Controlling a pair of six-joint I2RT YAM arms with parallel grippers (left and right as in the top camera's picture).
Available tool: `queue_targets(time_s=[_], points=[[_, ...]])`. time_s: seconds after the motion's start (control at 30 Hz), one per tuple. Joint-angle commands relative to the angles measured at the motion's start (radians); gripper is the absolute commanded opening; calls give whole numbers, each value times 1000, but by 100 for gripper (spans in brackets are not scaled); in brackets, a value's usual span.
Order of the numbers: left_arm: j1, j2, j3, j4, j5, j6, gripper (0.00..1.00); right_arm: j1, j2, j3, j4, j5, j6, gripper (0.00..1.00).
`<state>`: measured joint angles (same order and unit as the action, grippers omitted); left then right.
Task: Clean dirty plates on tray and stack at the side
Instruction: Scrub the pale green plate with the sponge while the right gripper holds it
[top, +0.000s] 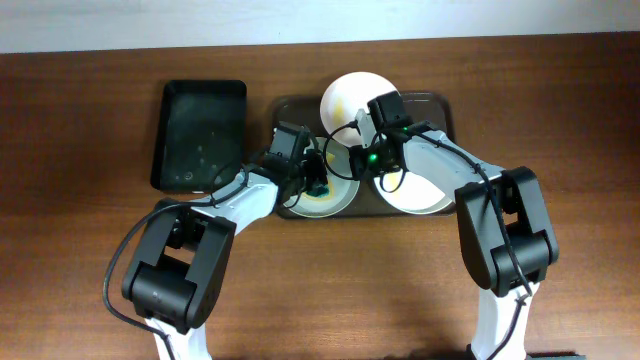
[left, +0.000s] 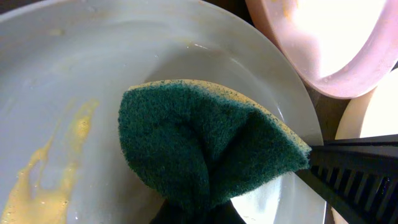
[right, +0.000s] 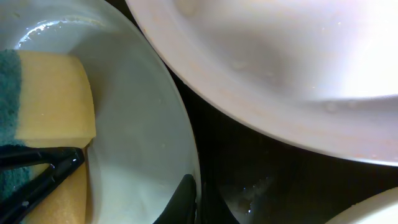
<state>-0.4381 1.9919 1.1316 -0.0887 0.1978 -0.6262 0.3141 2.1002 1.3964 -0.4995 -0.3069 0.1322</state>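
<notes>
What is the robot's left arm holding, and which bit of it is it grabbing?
The left gripper holds a green-and-yellow sponge. Its jaws pinch one bunched-up end, and the green side is pressed on a dirty plate.

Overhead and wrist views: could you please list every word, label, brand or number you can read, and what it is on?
None: no readable text on the smeared plate, the sponge, the brown tray, the black tray or anything else. The green light on the right arm carries none.
</notes>
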Motion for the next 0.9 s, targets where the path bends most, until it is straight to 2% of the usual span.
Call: queue_targets(time_s=[0.0,0.1,0.2,0.27,0.3,0.33,0.43,0.5,0.63,0.87], points=[[-9,55,-3,-59,-65,-10,0,6,32,6,-9,20,-11,4],[-3,55,-1,-116,-201,-10,0,6,32,6,-10,20,-11,4],[11,48,7,-140,-229,-9,6,6,32,6,-9,20,-11,4],[16,43,19,-153,-229,13,19,6,32,6,-9,20,-11,4],[16,40,32,-165,-229,38,33,6,32,6,-10,20,-11,4],[16,39,48,-179,-228,53,41,6,32,6,-10,20,-11,4],[14,38,90,-219,-212,60,49,6,32,6,-9,20,-11,4],[14,29,123,-253,-182,60,49,6,32,5,-9,21,-11,4],[15,-13,144,-265,-167,60,43,6,32,5,-10,21,-11,4],[16,-16,146,-291,-167,80,41,6,32,6,-9,21,-11,4]])
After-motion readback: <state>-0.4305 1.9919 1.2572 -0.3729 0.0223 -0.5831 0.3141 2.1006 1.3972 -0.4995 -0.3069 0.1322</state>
